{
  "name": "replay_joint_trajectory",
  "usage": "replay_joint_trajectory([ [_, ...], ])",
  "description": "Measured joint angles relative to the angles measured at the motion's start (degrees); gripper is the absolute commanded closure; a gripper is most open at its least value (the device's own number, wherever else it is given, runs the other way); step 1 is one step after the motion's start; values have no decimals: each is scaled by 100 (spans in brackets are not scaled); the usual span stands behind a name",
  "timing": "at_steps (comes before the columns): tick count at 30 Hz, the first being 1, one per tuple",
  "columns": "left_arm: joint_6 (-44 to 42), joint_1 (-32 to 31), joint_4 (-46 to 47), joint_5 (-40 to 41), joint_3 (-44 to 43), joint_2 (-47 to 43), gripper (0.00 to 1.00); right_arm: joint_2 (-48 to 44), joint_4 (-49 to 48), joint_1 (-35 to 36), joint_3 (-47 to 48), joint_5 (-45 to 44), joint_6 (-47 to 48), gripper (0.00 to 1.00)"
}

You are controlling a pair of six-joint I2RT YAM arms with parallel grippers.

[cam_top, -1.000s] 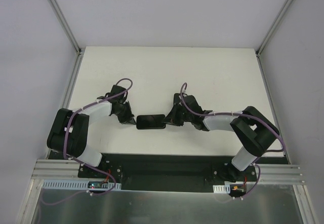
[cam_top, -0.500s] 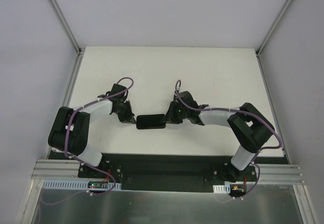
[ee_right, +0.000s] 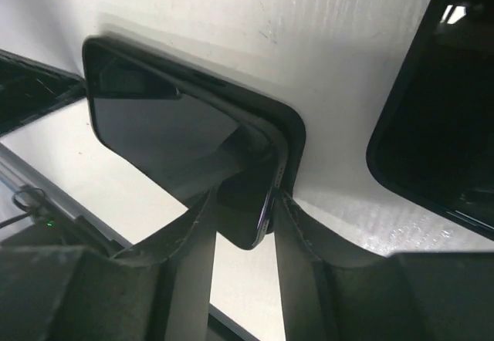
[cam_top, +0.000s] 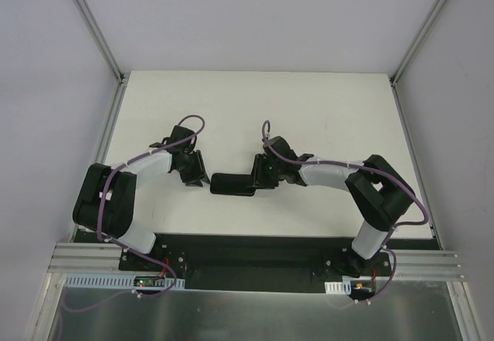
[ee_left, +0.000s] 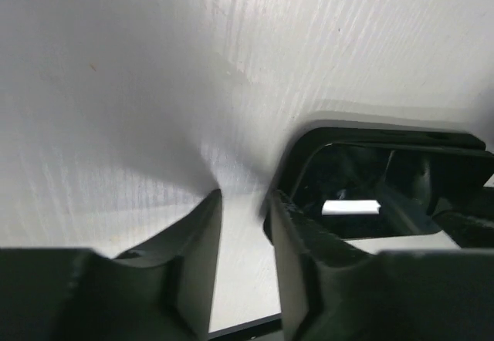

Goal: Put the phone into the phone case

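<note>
In the top view the phone and the phone case show as one black slab (cam_top: 231,184) on the white table between my grippers. In the right wrist view the phone (ee_right: 162,125) shows its glossy black screen, with the black rim of the phone case (ee_right: 297,136) round its far end. My right gripper (ee_right: 247,202) is slightly open around the phone's near edge (cam_top: 258,177). In the left wrist view the case (ee_left: 309,144) lies just right of my left gripper (ee_left: 243,198), which is slightly open with only table between its fingers (cam_top: 198,177).
A second glossy black rounded shape (ee_right: 440,109) fills the right edge of the right wrist view; I cannot tell what it is. The white table (cam_top: 324,117) is bounded by grey walls and metal rails, with a black base strip (cam_top: 255,252) at the near edge.
My right gripper has moved left and farther from the bases, and the black slab has shifted slightly right and tilted. My left gripper is still right at the slab's left end.
</note>
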State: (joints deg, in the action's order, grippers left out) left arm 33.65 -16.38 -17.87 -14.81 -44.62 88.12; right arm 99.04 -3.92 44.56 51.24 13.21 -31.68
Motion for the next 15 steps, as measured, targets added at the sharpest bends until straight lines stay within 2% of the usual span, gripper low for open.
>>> replay_joint_trajectory([
  [3,-15,-33,-2,203,-48,-133,52,-20,442,31,188,-59,120,50],
  [4,-13,-44,-22,291,-48,-179,52,-46,516,46,227,-55,140,41],
  [7,0,-55,-111,476,-46,-431,47,-232,726,87,251,-35,164,27],
  [10,-4,-55,-138,638,-48,-879,44,-439,973,98,254,-72,181,23],
  [11,-9,-50,-142,645,-50,-1034,45,-492,1038,98,254,-90,192,23],
  [14,-17,-50,-151,568,-61,-1388,63,-619,1399,98,356,-249,262,24],
  [15,-13,-52,-164,527,-61,-1488,76,-629,1569,94,487,-326,332,26],
])
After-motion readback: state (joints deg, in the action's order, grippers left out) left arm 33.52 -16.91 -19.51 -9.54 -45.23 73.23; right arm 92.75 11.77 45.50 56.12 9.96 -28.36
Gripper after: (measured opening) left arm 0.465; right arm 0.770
